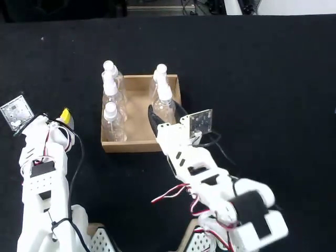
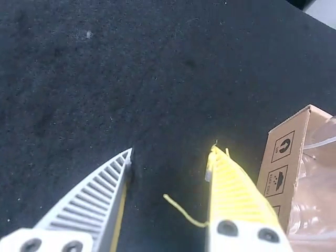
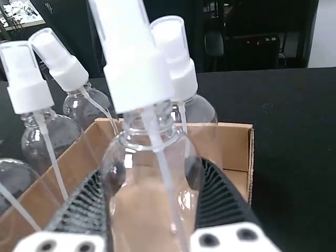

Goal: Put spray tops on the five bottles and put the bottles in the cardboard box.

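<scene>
The cardboard box [image 1: 140,140] stands mid-table with clear bottles in it, each wearing a white spray top. Three bottles [image 1: 111,113] line its left wall. Two stand along the right wall, the far one [image 1: 160,76] free. My right gripper [image 1: 166,116] is shut on the nearer bottle [image 3: 147,173], whose base is inside the box; the black fingers [image 3: 220,199] press both its sides. My left gripper [image 2: 170,155] hangs open over bare black table left of the box [image 2: 294,152], nothing between its grey and yellow fingers [image 2: 226,189].
The black table [image 1: 252,79] stretches wide around the box. The left arm [image 1: 42,173] rises from the front left and the right arm [image 1: 210,184] from the front right, with loose wires beside its base.
</scene>
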{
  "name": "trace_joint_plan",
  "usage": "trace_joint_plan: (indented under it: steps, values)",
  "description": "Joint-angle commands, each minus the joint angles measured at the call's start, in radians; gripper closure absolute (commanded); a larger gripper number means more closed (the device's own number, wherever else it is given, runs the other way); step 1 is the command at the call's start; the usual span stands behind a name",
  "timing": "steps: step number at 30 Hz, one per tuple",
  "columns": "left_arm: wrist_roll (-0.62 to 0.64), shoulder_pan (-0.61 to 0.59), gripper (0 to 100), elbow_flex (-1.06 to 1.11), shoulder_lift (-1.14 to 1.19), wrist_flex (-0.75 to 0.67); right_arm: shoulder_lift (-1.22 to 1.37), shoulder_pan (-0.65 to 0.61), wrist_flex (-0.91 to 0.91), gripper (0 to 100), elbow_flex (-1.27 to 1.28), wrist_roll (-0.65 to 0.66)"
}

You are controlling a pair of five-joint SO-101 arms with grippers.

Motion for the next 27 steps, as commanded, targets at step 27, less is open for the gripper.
trace_joint_plan:
  steps: [27]
  values:
    - [0.000,-0.007,80,-0.007,0.000,-0.021,0.091,-0.017,-0.052,98.2,-0.097,-0.003]
